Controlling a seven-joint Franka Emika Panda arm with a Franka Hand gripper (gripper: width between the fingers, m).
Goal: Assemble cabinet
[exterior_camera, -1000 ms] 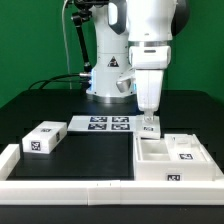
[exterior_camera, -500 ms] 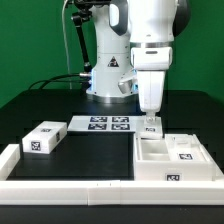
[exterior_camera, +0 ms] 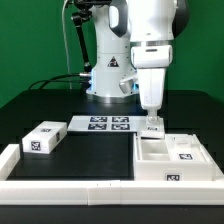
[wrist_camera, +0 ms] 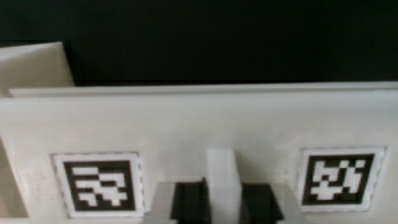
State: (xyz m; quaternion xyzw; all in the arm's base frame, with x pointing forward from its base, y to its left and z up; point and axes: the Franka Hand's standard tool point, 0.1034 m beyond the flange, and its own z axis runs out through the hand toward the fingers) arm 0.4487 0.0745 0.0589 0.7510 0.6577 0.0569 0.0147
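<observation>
The cabinet [exterior_camera: 172, 163], a large white box with inner compartments and marker tags, lies at the exterior view's right near the front. My gripper [exterior_camera: 151, 124] stands straight down over its far wall. In the wrist view a separate white panel [wrist_camera: 214, 120] fills the lower part of the picture with a tag on either side. My gripper [wrist_camera: 221, 196] has its two dark fingers [wrist_camera: 183, 204] pressed on either side of a narrow white rib of that panel, shut on it. A small white drawer block [exterior_camera: 42, 138] with tags lies apart at the exterior view's left.
The marker board [exterior_camera: 104, 124] lies flat behind the middle of the black table. A low white border rail [exterior_camera: 60, 186] runs along the front and left edges. The robot's base [exterior_camera: 108, 75] stands at the back, with cables at its left.
</observation>
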